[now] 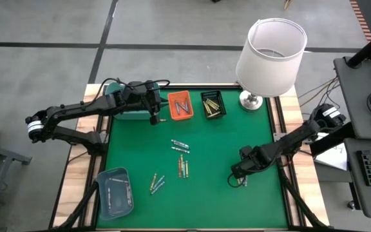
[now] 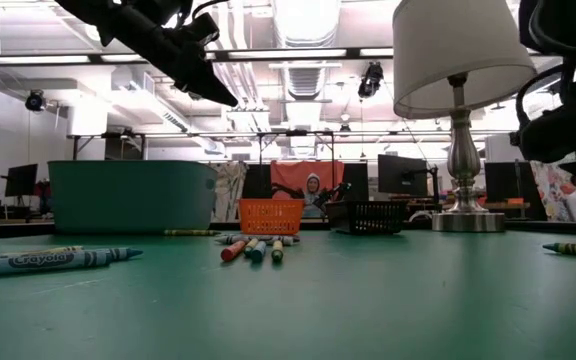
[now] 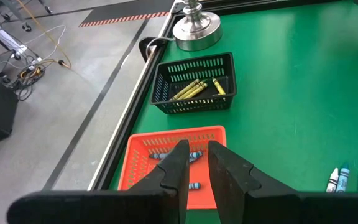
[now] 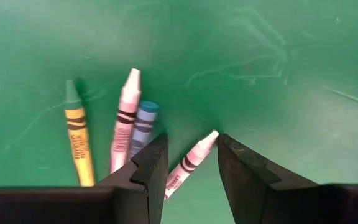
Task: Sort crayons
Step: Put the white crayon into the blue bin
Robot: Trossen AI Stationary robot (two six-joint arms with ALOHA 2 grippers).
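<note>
My right gripper (image 1: 239,174) (image 4: 190,146) points down over the green mat at the near right, open. Its fingers stand on either side of a pink-white crayon (image 4: 190,165) that lies flat on the mat. Beside it lie a yellow crayon (image 4: 77,138), a pink one (image 4: 124,118) and a blue one (image 4: 143,124). My left gripper (image 1: 154,119) (image 3: 196,149) hangs over the orange tray (image 3: 143,163), which holds blue crayons (image 3: 194,186). Its fingers stand a narrow gap apart with nothing between them. More crayons (image 1: 181,158) lie mid-table.
A black tray (image 1: 212,104) with yellow crayons stands to the right of the orange tray; a teal tray (image 1: 122,108) is at the far left and a blue-grey tray (image 1: 114,191) at the near left. A lamp (image 1: 269,58) stands at the far right corner.
</note>
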